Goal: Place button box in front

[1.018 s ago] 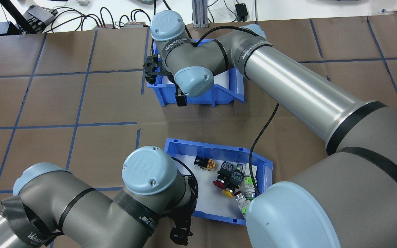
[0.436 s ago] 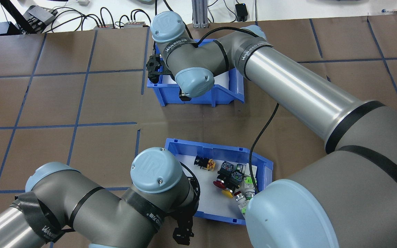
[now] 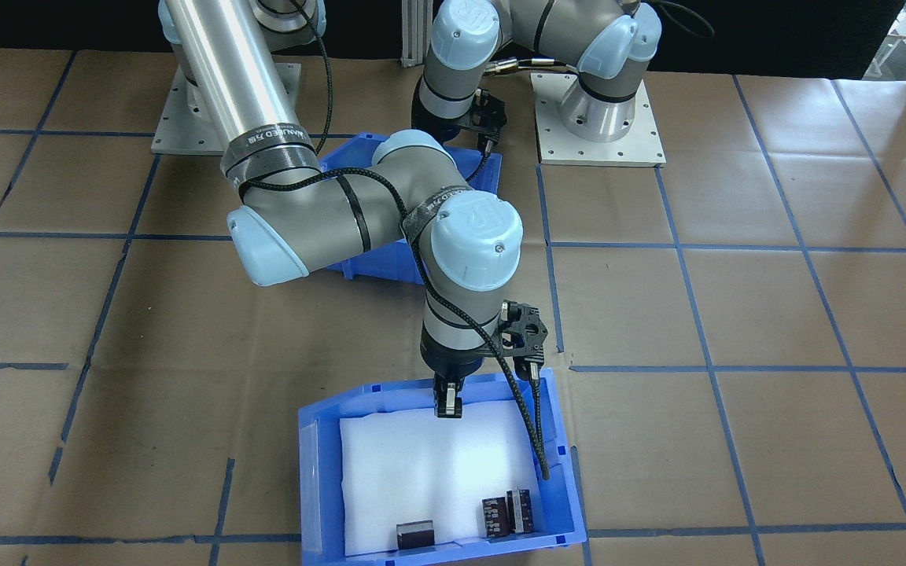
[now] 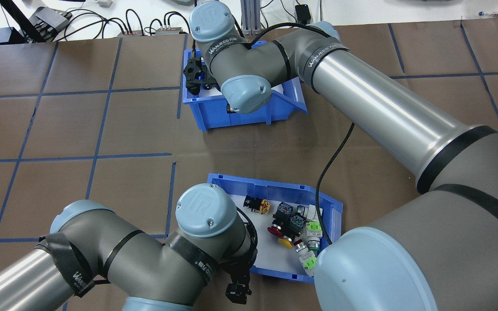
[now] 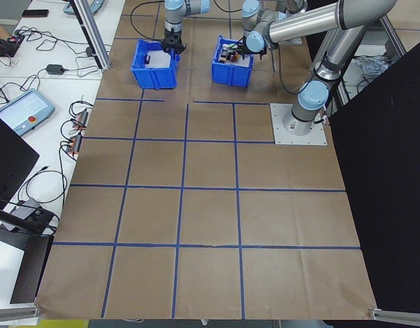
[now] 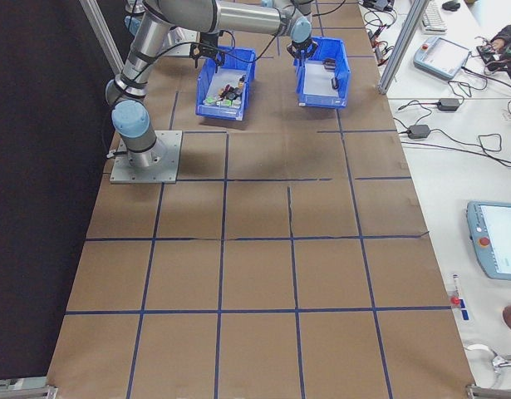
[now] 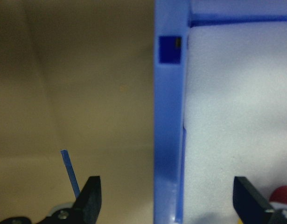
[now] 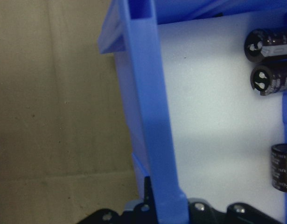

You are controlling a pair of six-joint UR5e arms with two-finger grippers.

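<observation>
We see the button box [image 4: 275, 231], a blue bin lined with white foam, sitting on the brown paper-covered table [image 4: 102, 129] on the robot's near side, with its cluster of red, yellow, green and grey push buttons [image 4: 294, 226] gathered toward its right half. The left gripper [image 7: 166, 198] straddles the box's left wall: in the left wrist view one fingertip [image 7: 89, 193] stands outside over the table and the other [image 7: 248, 200] inside over the foam, so the jaws are spread wide with the blue wall between them, touching neither that we can tell. Farther from the robot sits the other blue bin [image 3: 437, 472], holding only a few dark cylindrical parts [image 3: 508, 512] on its foam. The right gripper [image 3: 447, 402] reaches down at that bin's wall nearest the robot; in the right wrist view the blue wall [image 8: 152, 121] runs straight into the gripper body with the fingers pressed against it, so we read it as pinching that wall. The two bins stand well apart on the table.
</observation>
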